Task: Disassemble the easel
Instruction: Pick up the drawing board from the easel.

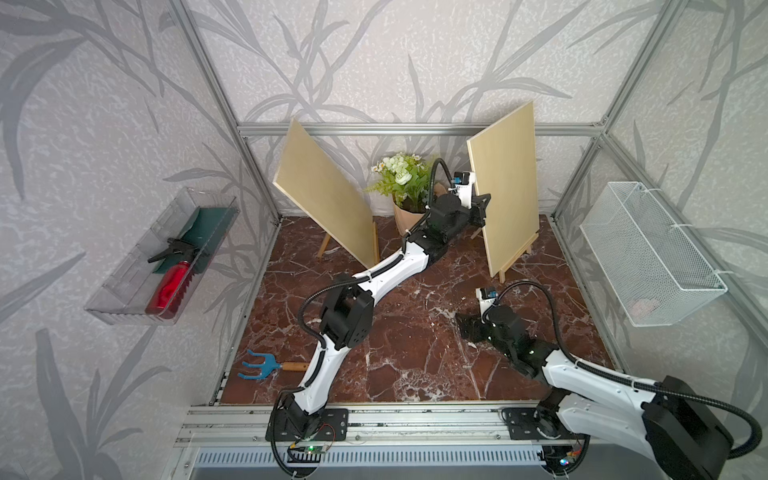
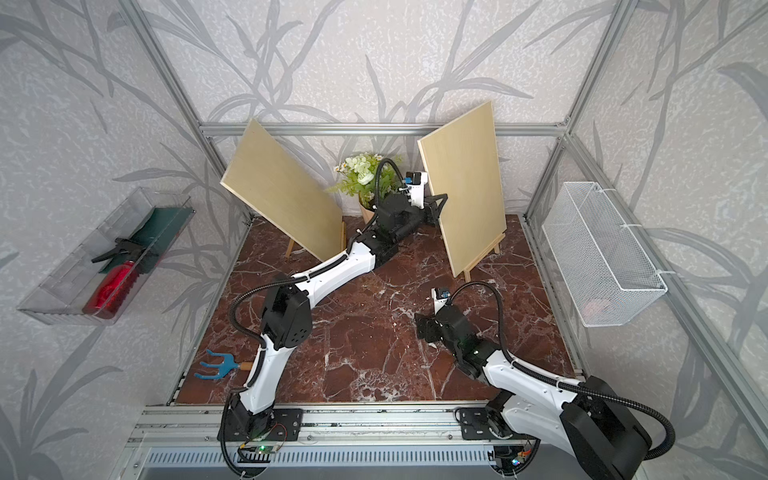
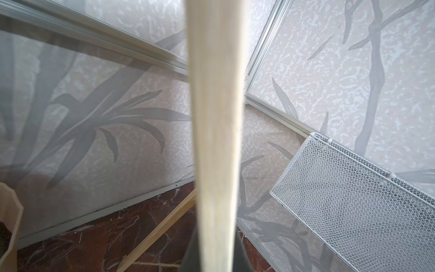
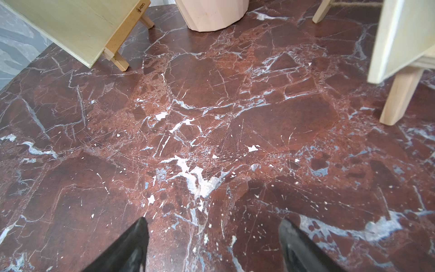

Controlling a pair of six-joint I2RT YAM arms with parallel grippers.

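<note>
Two small wooden easels stand at the back of the marble table, each with a pale board leaning on it. The right board [image 1: 505, 183] [image 2: 461, 183] rests on the right easel [image 1: 517, 259] [image 2: 482, 257]. My left gripper [image 1: 482, 208] [image 2: 438, 205] is shut on that board's left edge. In the left wrist view the board's edge [image 3: 216, 117] runs between the dark fingers [image 3: 191, 254], with an easel leg [image 3: 160, 228] behind. The left board [image 1: 324, 195] [image 4: 70, 26] sits untouched on its easel [image 1: 324, 245]. My right gripper [image 1: 463, 326] [image 2: 422, 326] [image 4: 212, 221] hovers open and empty over bare marble.
A potted flower plant [image 1: 405, 178] [image 4: 211, 14] stands between the easels, just behind my left arm. A blue garden fork [image 1: 259, 365] lies at the front left. A clear tray [image 1: 124, 291] holding a red bottle hangs on the left wall; a white mesh basket [image 1: 652, 253] [image 3: 353, 200] hangs on the right.
</note>
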